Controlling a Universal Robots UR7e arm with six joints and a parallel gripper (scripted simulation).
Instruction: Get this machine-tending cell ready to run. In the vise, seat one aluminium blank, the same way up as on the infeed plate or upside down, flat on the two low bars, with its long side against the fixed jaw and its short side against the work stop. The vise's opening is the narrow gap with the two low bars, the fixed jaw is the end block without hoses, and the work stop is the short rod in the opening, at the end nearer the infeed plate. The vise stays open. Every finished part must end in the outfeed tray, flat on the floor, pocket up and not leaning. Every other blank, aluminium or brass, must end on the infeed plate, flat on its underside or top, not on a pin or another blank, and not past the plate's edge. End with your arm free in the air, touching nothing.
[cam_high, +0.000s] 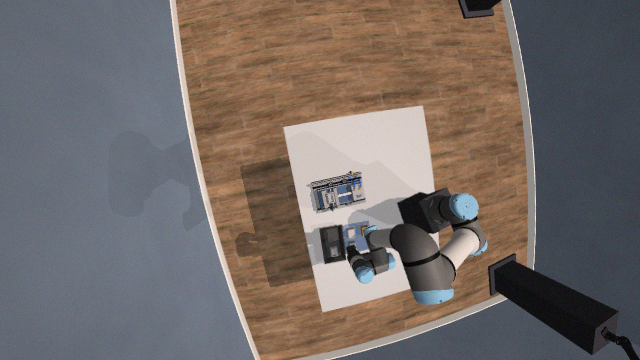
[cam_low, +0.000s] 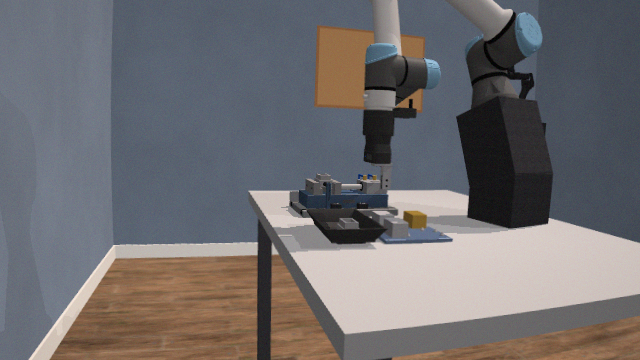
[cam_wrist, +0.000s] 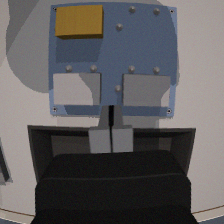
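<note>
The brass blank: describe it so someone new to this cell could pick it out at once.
On the white table, beside the black outfeed tray, lies the blue infeed plate. Three blocks sit on it, and the brass blank occupies the corner farthest from the tray. It alone is yellow; the other two are pale grey.
</note>
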